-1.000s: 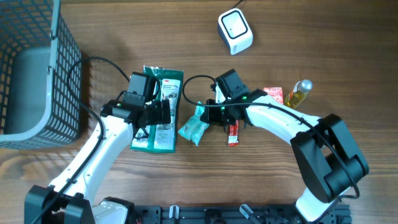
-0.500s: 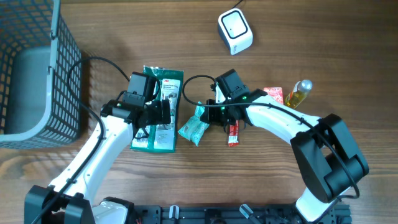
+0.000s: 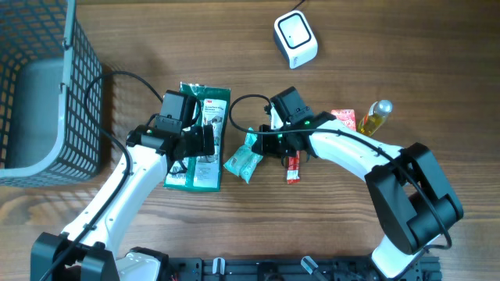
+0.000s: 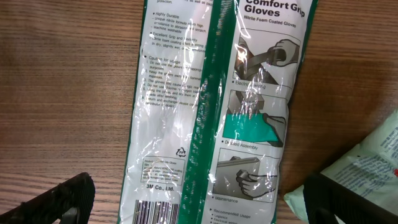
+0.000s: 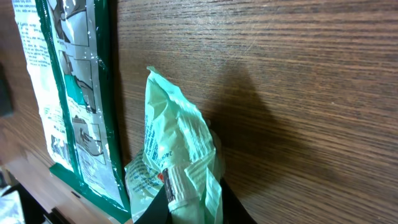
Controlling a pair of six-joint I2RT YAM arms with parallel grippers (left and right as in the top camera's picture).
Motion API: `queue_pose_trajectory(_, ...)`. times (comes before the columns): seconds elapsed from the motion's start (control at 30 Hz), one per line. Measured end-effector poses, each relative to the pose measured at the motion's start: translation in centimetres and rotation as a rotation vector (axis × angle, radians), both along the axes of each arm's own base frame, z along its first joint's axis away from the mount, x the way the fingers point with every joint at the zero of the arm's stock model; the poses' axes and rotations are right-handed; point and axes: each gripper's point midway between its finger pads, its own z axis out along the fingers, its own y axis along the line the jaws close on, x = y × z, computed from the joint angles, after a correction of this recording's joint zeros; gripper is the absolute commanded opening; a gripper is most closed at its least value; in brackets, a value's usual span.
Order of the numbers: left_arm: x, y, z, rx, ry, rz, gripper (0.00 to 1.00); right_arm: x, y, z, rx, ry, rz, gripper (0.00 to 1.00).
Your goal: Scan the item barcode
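A white barcode scanner [image 3: 295, 39] stands at the back of the table. My right gripper [image 3: 262, 145] is shut on the sealed edge of a light green packet [image 3: 243, 161]; in the right wrist view the packet [image 5: 177, 155] stands up from the gripper [image 5: 189, 210], with a small barcode strip near the pinch. My left gripper [image 3: 200, 143] hovers open over a green and white gloves package [image 3: 199, 136] lying flat. In the left wrist view the package [image 4: 211, 112] runs between the wide-apart fingers [image 4: 59, 200], with its barcode [image 4: 158, 213] at the bottom edge.
A dark wire basket [image 3: 47, 86] fills the far left. A red sachet [image 3: 292, 167] lies under my right arm. Another red packet [image 3: 344, 119] and a small yellow bottle [image 3: 376, 117] sit to the right.
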Motion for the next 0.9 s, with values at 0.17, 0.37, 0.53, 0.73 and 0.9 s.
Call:
queue_pose_trajectory(0.17, 0.0, 0.0, 0.0, 0.000, 0.000, 0.000, 1.00, -0.1, -0.1, -0.1, -0.005, -0.002, 0.012, 0.04)
queue_pose_trajectory(0.37, 0.0, 0.0, 0.0, 0.000, 0.000, 0.000, 1.00, -0.7, -0.4, -0.3, -0.020, 0.022, 0.015, 0.05)
queue_pose_trajectory(0.53, 0.0, 0.0, 0.0, 0.000, 0.000, 0.000, 1.00, -0.7, -0.4, -0.3, -0.020, 0.022, 0.015, 0.04)
queue_pose_trajectory(0.73, 0.0, 0.0, 0.0, 0.000, 0.000, 0.000, 1.00, -0.7, -0.5, 0.1, -0.030, -0.011, 0.087, 0.04)
queue_pose_trajectory(0.9, 0.0, 0.0, 0.0, 0.000, 0.000, 0.000, 1.00, 0.4, -1.7, 7.6, -0.050, -0.100, 0.184, 0.04)
